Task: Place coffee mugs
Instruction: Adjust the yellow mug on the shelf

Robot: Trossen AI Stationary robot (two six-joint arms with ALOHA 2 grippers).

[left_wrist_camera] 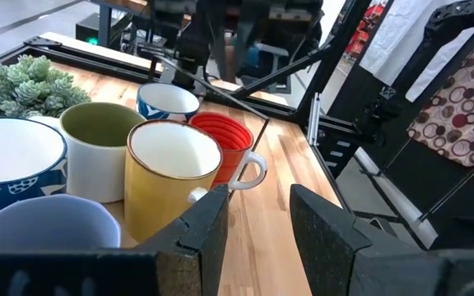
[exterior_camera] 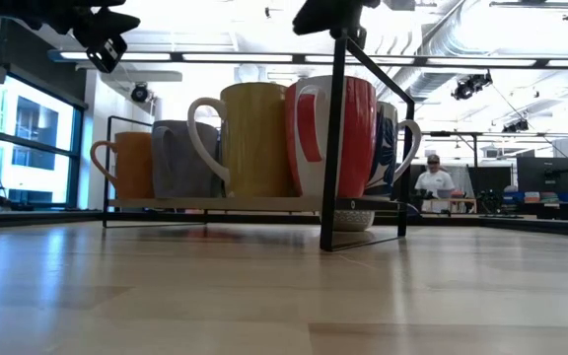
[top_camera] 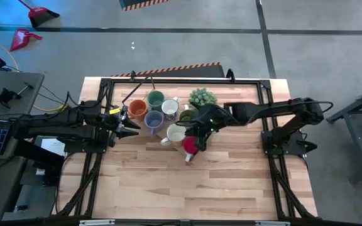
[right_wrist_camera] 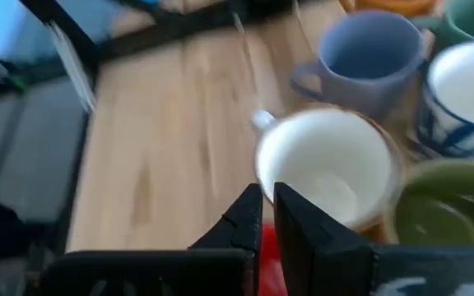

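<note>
The right end effector (top_camera: 193, 145) is closed on nothing above the red mug (top_camera: 190, 145) in the mug cluster (top_camera: 159, 113), while the left end effector (top_camera: 132, 125) waits apart nearby

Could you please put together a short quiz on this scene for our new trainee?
1. True or false: the left gripper has its fingers shut on the orange mug.
2. Which mug is the right gripper closed above? A) blue-grey B) red C) bright green
3. What stands among the mugs on the table that is not a mug?

Key:
1. False. The left gripper's fingers are open, and it sits beside the orange mug, holding nothing.
2. B, the red mug.
3. The potted plant.
</note>
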